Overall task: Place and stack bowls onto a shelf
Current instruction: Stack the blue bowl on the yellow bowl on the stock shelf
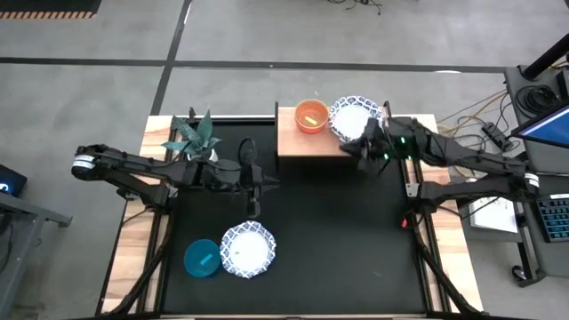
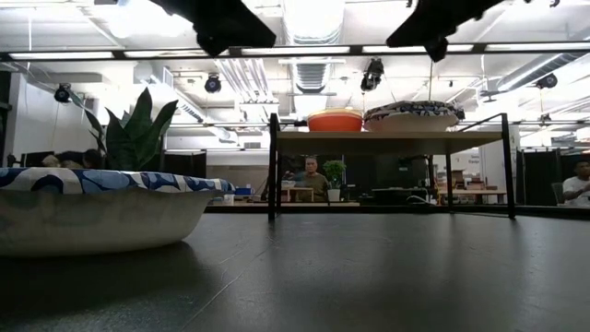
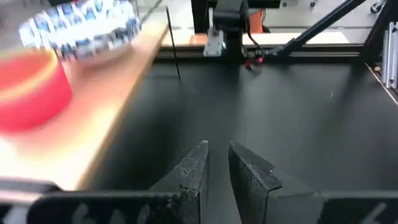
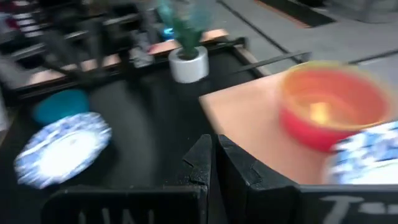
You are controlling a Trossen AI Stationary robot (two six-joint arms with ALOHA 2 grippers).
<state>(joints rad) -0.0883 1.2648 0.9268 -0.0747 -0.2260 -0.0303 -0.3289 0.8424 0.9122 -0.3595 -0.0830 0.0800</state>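
The light-wood shelf [image 1: 298,140] stands at the table's far middle. On it sit a red bowl [image 1: 311,116] with something yellow inside and, to its right, a blue-rimmed white bowl [image 1: 353,118]. Both also show in the low view, the red bowl [image 2: 335,120] and the white bowl [image 2: 412,112]. Another blue-rimmed white bowl [image 1: 248,250] and a teal bowl [image 1: 202,258] rest on the table near its front left. My right gripper [image 1: 358,149] is shut and empty just off the shelf's right near corner. My left gripper [image 1: 269,183] hovers mid-table, fingers nearly together and empty.
A white pot with a green spiky plant [image 1: 194,138] stands at the table's far left, beside my left arm. The shelf's thin dark legs [image 2: 273,166] stand on the black tabletop. The table's near right part [image 1: 356,240] holds no objects. People sit in the room beyond.
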